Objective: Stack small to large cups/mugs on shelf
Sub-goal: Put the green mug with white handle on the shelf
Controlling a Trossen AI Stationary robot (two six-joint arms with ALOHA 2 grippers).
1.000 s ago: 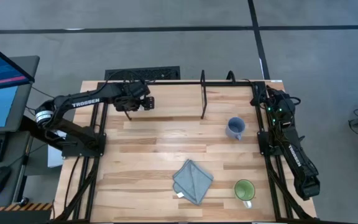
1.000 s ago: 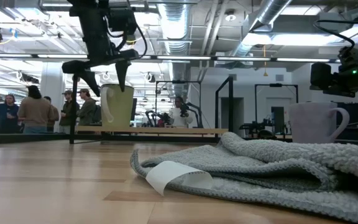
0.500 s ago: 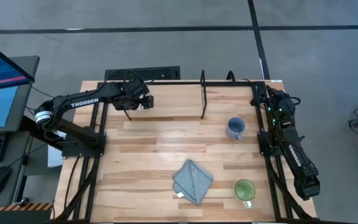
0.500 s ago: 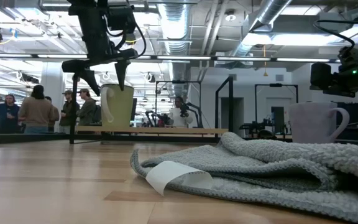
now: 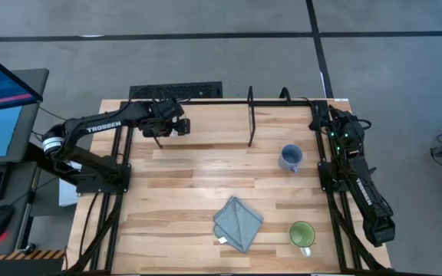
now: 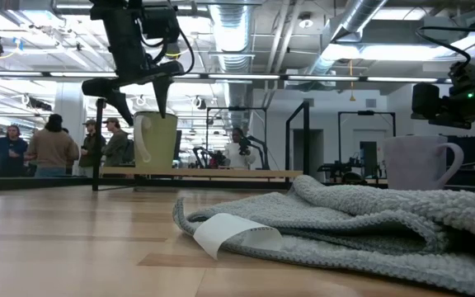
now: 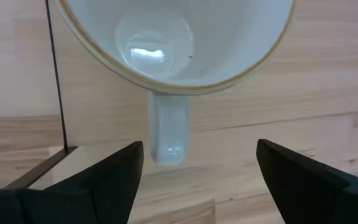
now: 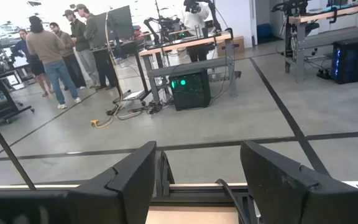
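The white mug (image 6: 156,141) stands upright on its base on the shelf's wooden board (image 6: 221,174), near the shelf's left end. My left gripper (image 6: 137,95) hangs open just above it, fingers pointing down and touching nothing. In the left wrist view the mug's handle (image 7: 167,133) lies between the spread fingers. From above the gripper (image 5: 169,126) hides the mug. The blue-grey mug (image 5: 290,157) stands on the table right of the shelf's black post (image 5: 252,123). The green-inside mug (image 5: 301,234) stands near the front right. My right gripper (image 8: 197,167) is open and empty at the far right.
A folded grey-blue cloth (image 5: 238,222) with a white tag lies at the front middle and fills the low view's foreground (image 6: 345,219). The shelf's black frame (image 5: 206,100) runs along the table's far edge. People stand in the room beyond (image 6: 52,148).
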